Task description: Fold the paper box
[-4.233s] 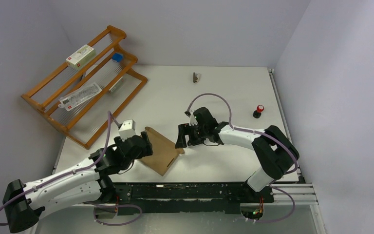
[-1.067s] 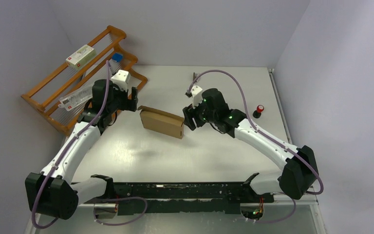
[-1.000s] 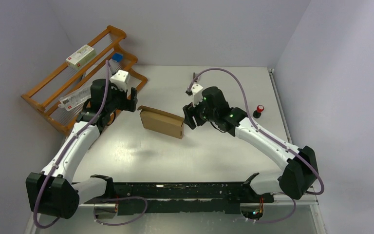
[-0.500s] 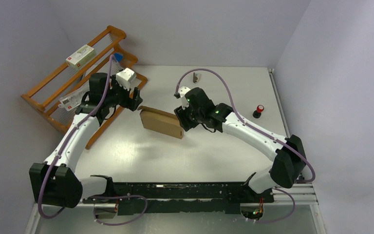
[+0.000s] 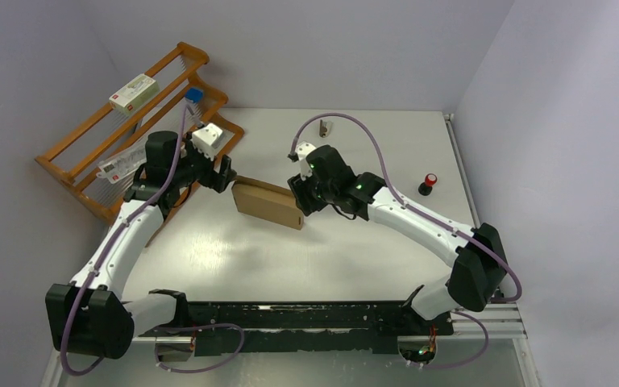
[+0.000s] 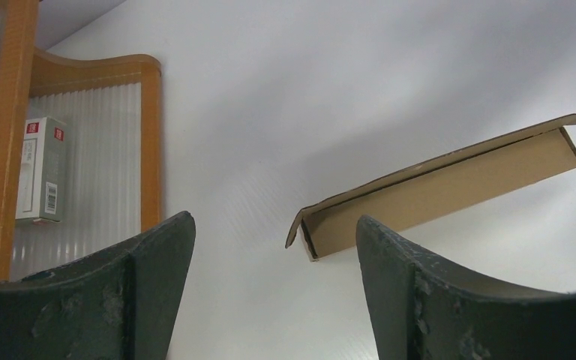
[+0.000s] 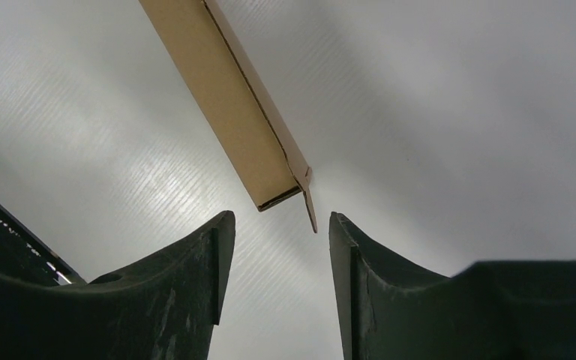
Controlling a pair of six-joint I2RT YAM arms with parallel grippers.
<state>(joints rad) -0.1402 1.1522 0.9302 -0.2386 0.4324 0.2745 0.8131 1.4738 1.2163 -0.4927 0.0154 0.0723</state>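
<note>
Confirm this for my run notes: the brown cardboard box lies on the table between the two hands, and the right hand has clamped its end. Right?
Not clamped. The box lies on the table between the left hand and right hand, but the right wrist view shows that hand's fingers apart, the box's end just ahead of them, untouched.

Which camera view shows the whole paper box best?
The top external view: the paper box is seen whole, from above. The left wrist view shows one long side and an end that is not fully closed. The right wrist view shows only the other end, with a small flap sticking out.
</note>
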